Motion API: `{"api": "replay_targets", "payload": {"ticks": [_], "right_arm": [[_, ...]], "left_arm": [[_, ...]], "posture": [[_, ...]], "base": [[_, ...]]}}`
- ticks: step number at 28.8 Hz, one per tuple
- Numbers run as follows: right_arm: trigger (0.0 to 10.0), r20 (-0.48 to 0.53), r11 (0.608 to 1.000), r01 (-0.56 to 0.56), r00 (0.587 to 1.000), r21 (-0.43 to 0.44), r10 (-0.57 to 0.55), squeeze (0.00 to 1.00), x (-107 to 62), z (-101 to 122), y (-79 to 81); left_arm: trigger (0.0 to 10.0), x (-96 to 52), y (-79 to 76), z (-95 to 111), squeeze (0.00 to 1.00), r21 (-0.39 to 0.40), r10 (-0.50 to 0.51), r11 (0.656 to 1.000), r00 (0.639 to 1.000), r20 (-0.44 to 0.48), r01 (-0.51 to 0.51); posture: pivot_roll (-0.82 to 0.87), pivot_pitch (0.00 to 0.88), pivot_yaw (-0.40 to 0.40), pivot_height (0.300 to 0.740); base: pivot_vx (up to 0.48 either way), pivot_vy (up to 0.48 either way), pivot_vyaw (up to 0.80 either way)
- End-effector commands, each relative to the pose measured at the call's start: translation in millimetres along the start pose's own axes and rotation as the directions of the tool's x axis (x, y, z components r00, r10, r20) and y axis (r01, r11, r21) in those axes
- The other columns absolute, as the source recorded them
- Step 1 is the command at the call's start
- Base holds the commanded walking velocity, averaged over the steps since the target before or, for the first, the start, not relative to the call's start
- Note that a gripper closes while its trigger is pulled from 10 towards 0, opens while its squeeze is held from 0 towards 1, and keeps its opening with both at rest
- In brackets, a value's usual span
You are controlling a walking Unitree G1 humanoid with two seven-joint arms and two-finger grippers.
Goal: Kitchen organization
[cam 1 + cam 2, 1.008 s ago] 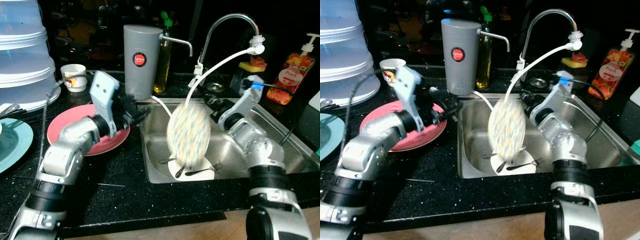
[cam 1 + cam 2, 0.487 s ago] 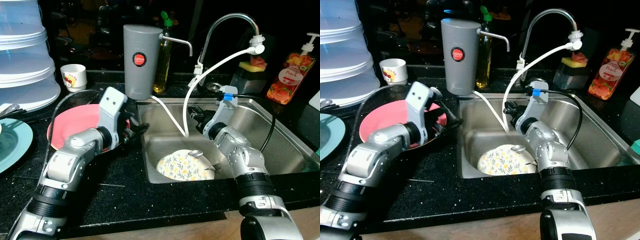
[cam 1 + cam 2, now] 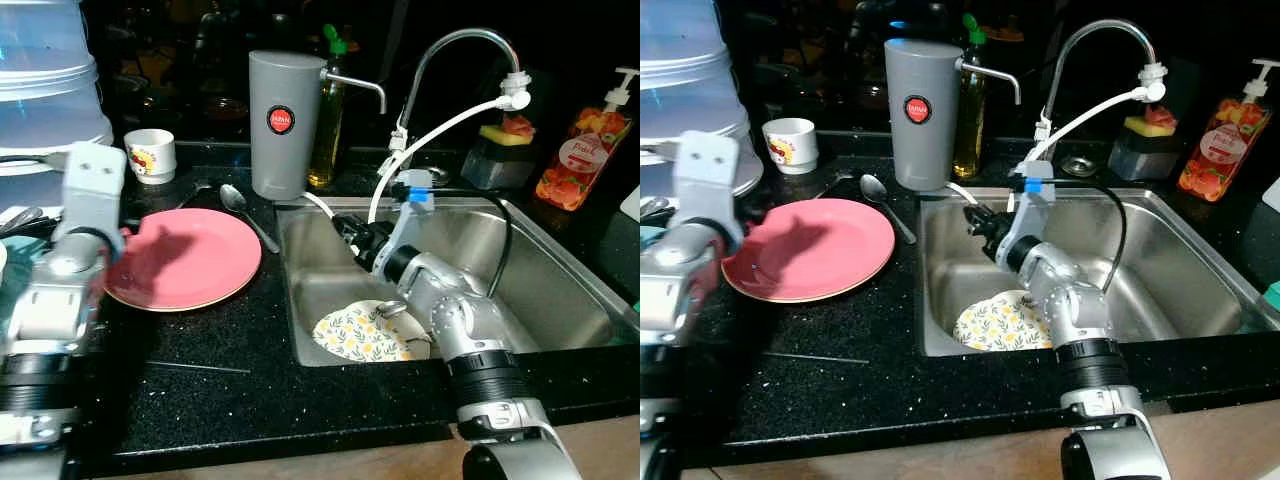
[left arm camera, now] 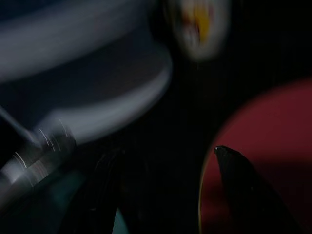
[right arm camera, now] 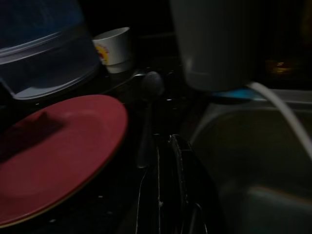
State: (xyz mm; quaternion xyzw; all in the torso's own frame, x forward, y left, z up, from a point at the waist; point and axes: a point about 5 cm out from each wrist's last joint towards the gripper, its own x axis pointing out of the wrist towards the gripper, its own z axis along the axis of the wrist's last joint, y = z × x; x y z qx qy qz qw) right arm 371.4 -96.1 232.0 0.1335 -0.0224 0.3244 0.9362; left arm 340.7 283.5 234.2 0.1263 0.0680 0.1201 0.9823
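Right gripper (image 3: 347, 228) clenched on nothing above the sink (image 3: 560, 300), floral plate (image 3: 362, 334) lying flat on the sink floor, left gripper (image 4: 165, 161) spread apart beside the pink plate (image 3: 190, 255), spoon (image 3: 246, 212) alongside

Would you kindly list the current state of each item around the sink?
Round pink plate: flat on counter, empty.
Floral plate: lying in steel sink.
Metal spoon: on counter.
Right gripper: shut, empty, over sink's left edge.
Left gripper: open, empty.
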Motion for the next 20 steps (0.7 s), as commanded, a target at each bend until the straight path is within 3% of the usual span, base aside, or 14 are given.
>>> {"api": "replay_targets", "payload": {"ticks": [1,10,14,20], "right_arm": [[10.0,-0.012,1.0,-0.014,1.0,0.008,0.014,0.0,-0.8,-2.1,2.3],[10.0,-0.014,1.0,-0.027,1.0,0.006,0.027,0.0,1.3,-0.1,5.4],[10.0,-0.006,1.0,-0.028,1.0,0.01,0.028,0.0,1.6,3.1,5.2],[10.0,0.022,0.998,-0.031,0.999,0.049,0.03,0.0,2.3,11.3,4.0]], "left_arm": [[10.0,0.5,-3.6,-7.5,0.0,-0.019,-0.042,0.999,0.998,-0.045,0.041],[10.0,1.8,-17.4,-18.8,0.0,-0.064,-0.178,0.983,0.978,-0.105,0.172],[10.0,1.5,-27.6,-10.1,0.0,-0.048,-0.266,0.963,0.963,-0.049,0.264],[10.0,-0.6,-47.7,9.5,0.0,0.021,-0.448,0.894,0.892,0.064,0.447]], "posture": [[0.07,0.032,-0.074,0.74],[0.07,0.032,-0.077,0.74],[0.07,0.03,-0.077,0.74],[0.07,0.027,-0.078,0.74]], "base": [[0.0,0.0,0.0],[0.0,0.0,0.0],[0.0,0.0,0.0],[0.0,0.0,0.0]]}}
